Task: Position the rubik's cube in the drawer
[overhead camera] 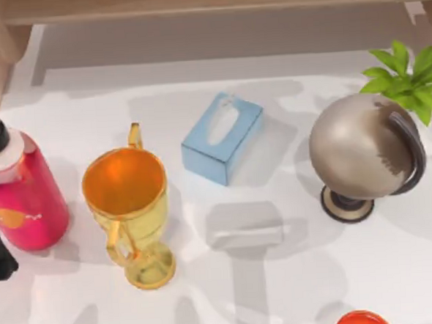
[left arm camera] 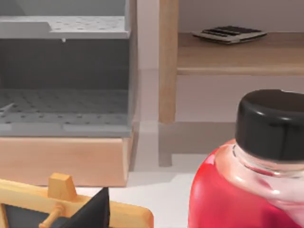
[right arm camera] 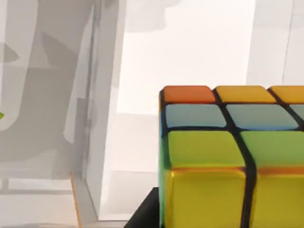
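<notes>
Close under the right wrist camera sits the rubik's cube [right arm camera: 232,156], glossy tiles of orange, pale blue, green and yellow in black seams. Whether the right claw grips it, I cannot tell; it looks like the carry toward the drawer. No drawer is plainly in sight. Out on the white table [overhead camera: 282,290] stand an amber glass goblet [overhead camera: 128,204], a blue tissue box [overhead camera: 222,137] and a bronze globe [overhead camera: 366,153].

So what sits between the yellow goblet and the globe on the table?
In the top view, the blue tissue box lies between the yellow goblet and the globe, set slightly farther back.
</notes>
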Robot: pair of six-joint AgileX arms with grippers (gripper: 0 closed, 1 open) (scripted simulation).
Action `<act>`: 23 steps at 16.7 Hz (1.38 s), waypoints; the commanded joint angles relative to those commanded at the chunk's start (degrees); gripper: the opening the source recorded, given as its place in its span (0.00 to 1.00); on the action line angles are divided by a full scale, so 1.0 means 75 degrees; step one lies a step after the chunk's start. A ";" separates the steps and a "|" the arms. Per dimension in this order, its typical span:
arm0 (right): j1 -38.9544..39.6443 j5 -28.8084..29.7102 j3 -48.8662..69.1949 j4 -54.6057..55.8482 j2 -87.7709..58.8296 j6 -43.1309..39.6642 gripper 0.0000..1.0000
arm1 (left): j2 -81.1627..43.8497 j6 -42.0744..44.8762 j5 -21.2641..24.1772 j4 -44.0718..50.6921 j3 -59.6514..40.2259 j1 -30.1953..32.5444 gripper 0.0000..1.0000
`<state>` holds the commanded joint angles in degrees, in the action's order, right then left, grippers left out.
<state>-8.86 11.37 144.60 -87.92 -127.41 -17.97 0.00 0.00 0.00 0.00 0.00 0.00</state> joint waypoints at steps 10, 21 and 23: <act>-0.1708 -0.1443 0.1428 -0.0477 -0.3467 -0.0334 0.00 | 0.0000 0.0000 0.0000 0.0000 0.0000 0.0000 1.00; -0.1721 -0.1497 0.1466 -0.0471 -0.3569 -0.0331 0.38 | 0.0000 0.0000 0.0000 0.0000 0.0000 0.0000 1.00; -0.1721 -0.1497 0.1466 -0.0471 -0.3569 -0.0331 0.53 | 0.0000 0.0000 0.0000 0.0000 0.0000 0.0000 1.00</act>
<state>-21.77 0.14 155.60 -91.45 -154.17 -20.45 0.00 0.00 0.00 0.00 0.00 0.00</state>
